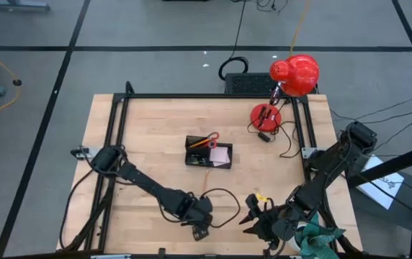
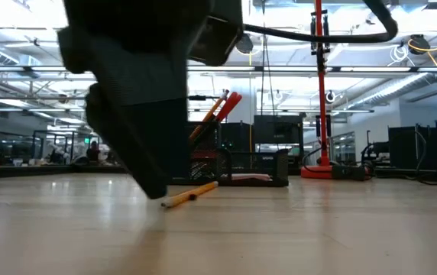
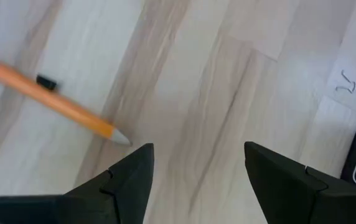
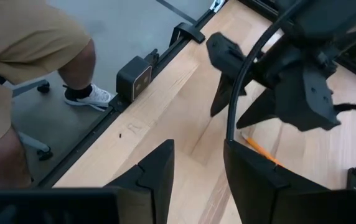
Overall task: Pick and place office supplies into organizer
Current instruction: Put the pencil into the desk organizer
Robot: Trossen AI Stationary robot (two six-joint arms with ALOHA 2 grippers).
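Step in hand: the left gripper (image 1: pixel 199 232) was at the near edge of the pale wooden table (image 1: pixel 155 129), lining up on a loose orange pencil (image 3: pixel 47 94); this looked like the approach before a pick, not yet a grasp.
Left fingers: partly open and holding nothing; bare wood showed between them in the left wrist view.
Pencil: it lay flat on the table, its sharpened tip just beside the left fingers (image 3: pixel 131 180) but outside the gap, with a tiny black clip (image 3: pixel 45 81) beside its shaft. In the low view the pencil (image 2: pixel 190 195) lay in front of the organizer.
Organizer: the small black rectangular desk tray (image 1: pixel 207 153) sat mid-table, well apart from both grippers, already holding the red-handled scissors (image 1: pixel 207 141) and a pale pink square sticky-note pad (image 1: pixel 220 154).
Right gripper: the right gripper (image 1: pixel 258 223) waited near the table's front edge, fingers (image 4: pixel 156 171) partly open on nothing.
Next move, as I judge it: shift the left gripper sideways until the shaft lay between the fingers, lower, then close.
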